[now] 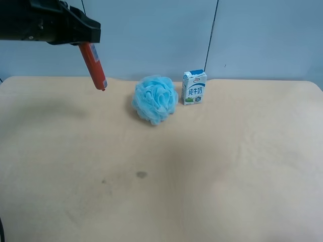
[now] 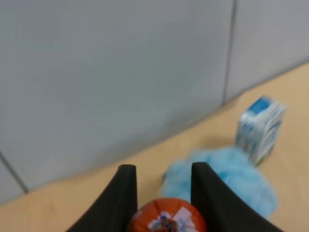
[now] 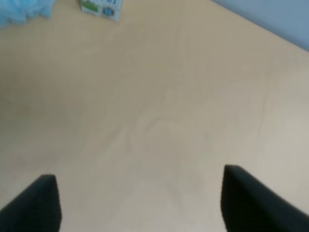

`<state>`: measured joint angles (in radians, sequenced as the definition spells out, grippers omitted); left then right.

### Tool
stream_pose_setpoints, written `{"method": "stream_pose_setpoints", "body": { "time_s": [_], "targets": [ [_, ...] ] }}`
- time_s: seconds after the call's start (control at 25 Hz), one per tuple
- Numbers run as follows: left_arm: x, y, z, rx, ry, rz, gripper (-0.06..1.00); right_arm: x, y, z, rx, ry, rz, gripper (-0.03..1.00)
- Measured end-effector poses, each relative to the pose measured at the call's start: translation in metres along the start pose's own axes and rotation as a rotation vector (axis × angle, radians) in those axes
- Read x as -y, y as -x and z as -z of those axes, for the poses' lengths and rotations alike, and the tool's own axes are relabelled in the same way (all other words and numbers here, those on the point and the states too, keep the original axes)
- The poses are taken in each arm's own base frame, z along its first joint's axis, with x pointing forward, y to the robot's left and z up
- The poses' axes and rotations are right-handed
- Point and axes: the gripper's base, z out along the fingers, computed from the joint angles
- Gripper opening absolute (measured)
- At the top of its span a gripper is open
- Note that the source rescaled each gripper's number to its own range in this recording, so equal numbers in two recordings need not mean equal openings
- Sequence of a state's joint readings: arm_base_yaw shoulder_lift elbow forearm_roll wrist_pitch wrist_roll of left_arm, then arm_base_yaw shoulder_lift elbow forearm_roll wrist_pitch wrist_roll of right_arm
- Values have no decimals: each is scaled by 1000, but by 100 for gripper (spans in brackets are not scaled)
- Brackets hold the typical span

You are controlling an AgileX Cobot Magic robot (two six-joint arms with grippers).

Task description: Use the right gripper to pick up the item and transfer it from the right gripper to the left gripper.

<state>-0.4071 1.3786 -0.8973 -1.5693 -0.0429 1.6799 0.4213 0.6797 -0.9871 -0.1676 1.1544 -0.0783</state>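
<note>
The item, a slim red sausage stick with a label, hangs slanting down in the air above the table's far left. My left gripper is shut on its upper end. In the left wrist view the item's red crimped end sits between the two black fingers of the left gripper. My right gripper shows only in the right wrist view. It is open, with its black fingertips wide apart over bare table and nothing between them.
A fluffy blue bath sponge lies at the back middle of the tan table. A small blue-white milk carton stands upright just to the sponge's right in the exterior high view. A grey wall runs behind them.
</note>
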Motion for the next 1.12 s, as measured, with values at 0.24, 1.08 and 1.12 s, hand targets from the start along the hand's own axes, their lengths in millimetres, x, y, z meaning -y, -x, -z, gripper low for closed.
{"method": "stream_pose_setpoints", "body": {
  "time_s": [0.24, 1.08, 1.12],
  "targets": [
    [4, -23, -26, -99, -19, -4, 1, -5, -49, 14, 20, -5, -89, 63],
    [11, -58, -58, -232, -45, -12, 0, -21, -96, -24, -68, 33, -183, 63],
    [11, -59, -59, -236, -46, -13, 0, -21, -96, -25, -55, 33, -188, 63]
  ]
}}
